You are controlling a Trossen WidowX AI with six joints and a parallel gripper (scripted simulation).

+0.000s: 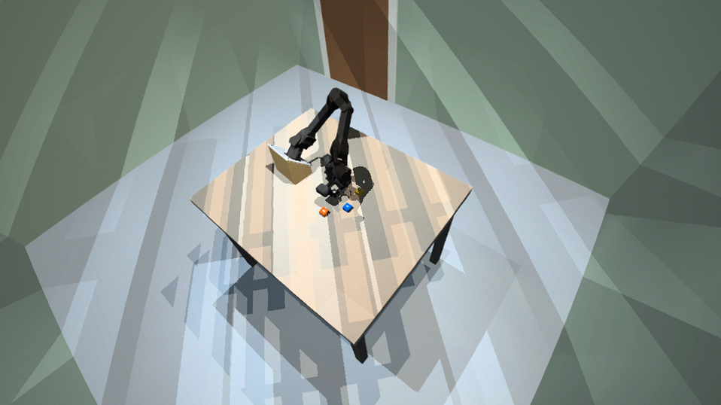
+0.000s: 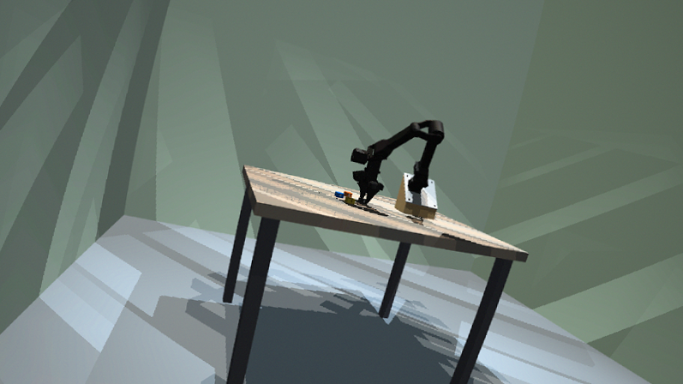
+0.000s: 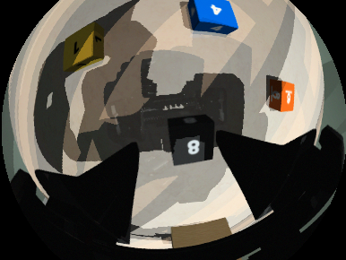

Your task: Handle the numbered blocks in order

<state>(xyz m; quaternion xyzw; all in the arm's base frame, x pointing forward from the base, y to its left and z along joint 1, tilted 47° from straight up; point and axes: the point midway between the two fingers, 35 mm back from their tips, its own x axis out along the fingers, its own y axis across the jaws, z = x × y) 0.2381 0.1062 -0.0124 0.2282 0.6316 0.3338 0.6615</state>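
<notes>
Black 8 block (image 3: 192, 141) sits between the spread fingers, gripper (image 3: 177, 162) low over the table (image 1: 394, 246).
Jaws stand wide, a gap showing on each side of the block, nothing gripped. Wrist view: blue 4 block (image 3: 212, 13) lies beyond the black one, up and slightly right; orange block (image 3: 281, 94) off to the right, its digit reading like a 6 or 9, cannot tell which; yellow block (image 3: 83, 47) up left, in shadow, digit unclear. All three sit well apart from the fingers. Top view: arm hides the black block; orange and blue blocks show just in front of it. Wooden base wedge (image 2: 416, 198) stands behind the arm.
</notes>
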